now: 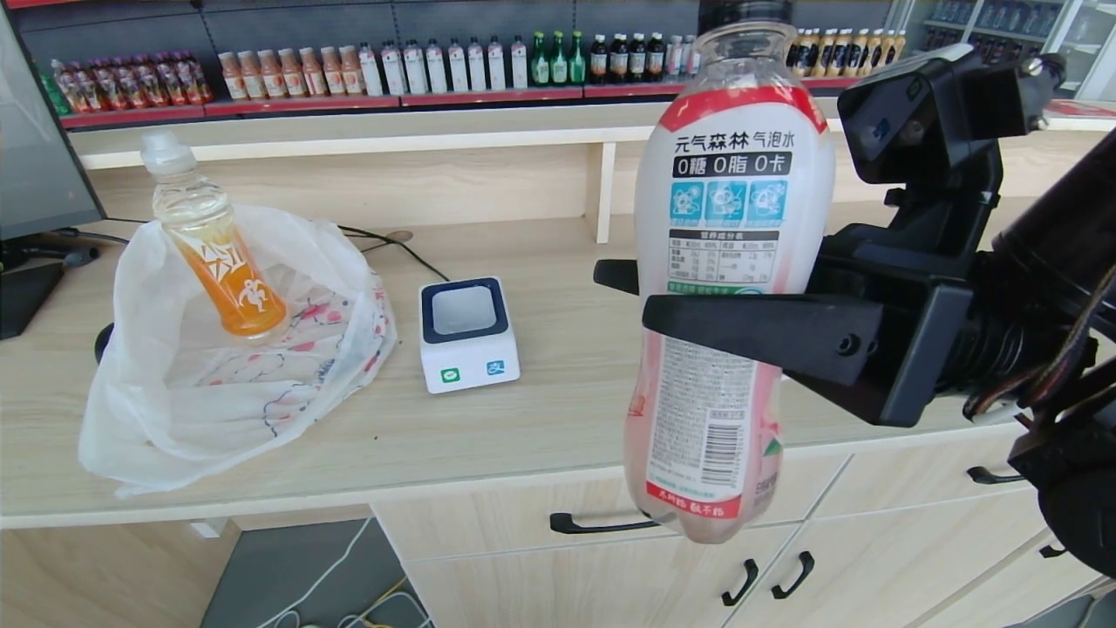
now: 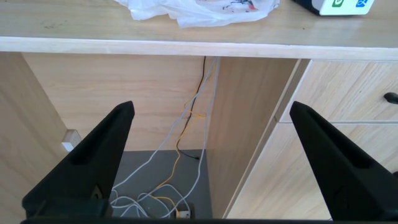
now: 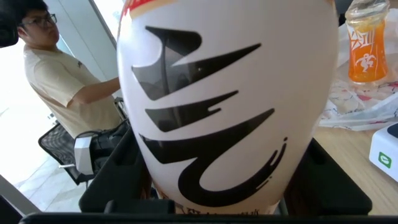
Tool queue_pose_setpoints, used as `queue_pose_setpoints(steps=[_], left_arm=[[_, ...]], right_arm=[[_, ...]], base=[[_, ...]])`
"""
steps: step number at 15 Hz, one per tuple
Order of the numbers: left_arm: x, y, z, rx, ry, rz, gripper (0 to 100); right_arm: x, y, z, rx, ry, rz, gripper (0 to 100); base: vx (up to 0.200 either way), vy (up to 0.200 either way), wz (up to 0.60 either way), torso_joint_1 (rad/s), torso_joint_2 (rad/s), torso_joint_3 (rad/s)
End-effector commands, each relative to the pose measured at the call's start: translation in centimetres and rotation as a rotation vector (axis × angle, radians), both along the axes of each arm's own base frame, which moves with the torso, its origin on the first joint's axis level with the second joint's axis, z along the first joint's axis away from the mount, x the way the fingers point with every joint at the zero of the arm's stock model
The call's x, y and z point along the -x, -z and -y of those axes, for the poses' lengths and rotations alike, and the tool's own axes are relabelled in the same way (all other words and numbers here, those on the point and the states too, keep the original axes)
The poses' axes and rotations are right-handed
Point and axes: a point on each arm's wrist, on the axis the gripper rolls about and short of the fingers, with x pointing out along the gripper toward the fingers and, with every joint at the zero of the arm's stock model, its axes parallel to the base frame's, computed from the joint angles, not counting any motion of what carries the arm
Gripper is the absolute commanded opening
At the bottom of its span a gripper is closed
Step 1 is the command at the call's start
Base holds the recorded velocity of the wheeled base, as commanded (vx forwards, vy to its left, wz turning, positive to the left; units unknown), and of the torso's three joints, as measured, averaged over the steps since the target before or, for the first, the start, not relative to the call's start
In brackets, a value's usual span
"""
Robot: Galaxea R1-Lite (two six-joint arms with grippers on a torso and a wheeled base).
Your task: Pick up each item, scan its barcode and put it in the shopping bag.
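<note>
Gripping what, the right gripper [image 1: 626, 295]?
— A pink drink bottle [image 1: 732, 218]. Its two black fingers are pinched onto the bottle's middle from either side. The bottle is upright and held in the air, close to the head camera and in front of the counter [image 1: 558, 410]. The side of the label with the barcode faces that camera.

And the left gripper [image 2: 211, 109]?
— Its fingers are spread wide with nothing between them. It is low, below the counter's front edge, facing an open bay under the counter where loose cables [image 2: 180, 155] hang to the floor.

What sits on the counter?
— A small white scanner [image 1: 468, 334] with a dark-framed window on top, set a little back from the front edge. Just beside it, towards the robot's left, lies the white shopping bag [image 1: 174, 401], open and crumpled. An orange drink bottle [image 1: 214, 249] with a clear cap is standing in the bag, tilted a little.

And further back?
— A dark monitor [image 1: 39, 148] at the far left of the counter. Behind everything is a shelf [image 1: 436, 98] lined with rows of bottles.

Where is the pink bottle in relation to the bag?
— Well apart from it, on the robot's right, with the scanner between them.
</note>
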Motion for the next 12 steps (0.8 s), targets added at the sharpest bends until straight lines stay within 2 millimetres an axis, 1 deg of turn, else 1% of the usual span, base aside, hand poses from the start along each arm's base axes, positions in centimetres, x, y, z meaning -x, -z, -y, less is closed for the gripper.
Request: queue_pose_setpoints(steps=[1, 5, 9, 11, 12], left_arm=[[0.0, 0.0, 0.0, 0.000, -0.001, 0.001, 100], [0.0, 0.0, 0.0, 0.000, 0.001, 0.001, 100], [0.0, 0.0, 0.0, 0.000, -0.001, 0.001, 100], [0.0, 0.0, 0.0, 0.000, -0.001, 0.001, 100], [0.0, 0.0, 0.0, 0.000, -0.001, 0.001, 100]], right_arm=[[0.1, 0.0, 0.0, -0.001, 0.000, 0.002, 0], [0.0, 0.0, 0.1, 0.000, 0.003, 0.002, 0], [0.2, 0.9, 0.3, 0.011, 0.011, -0.011, 0], [0.2, 1.3, 0.7, 0.010, 0.024, -0.009, 0], [0.0, 1.7, 1.3, 0.004, 0.042, 0.000, 0]], base=[[0.000, 0.000, 0.00, 0.000, 0.00, 0.000], [0.000, 0.000, 0.00, 0.000, 0.00, 0.000], [0.000, 0.000, 0.00, 0.000, 0.00, 0.000], [0.000, 0.000, 0.00, 0.000, 0.00, 0.000], [0.000, 0.000, 0.00, 0.000, 0.00, 0.000]])
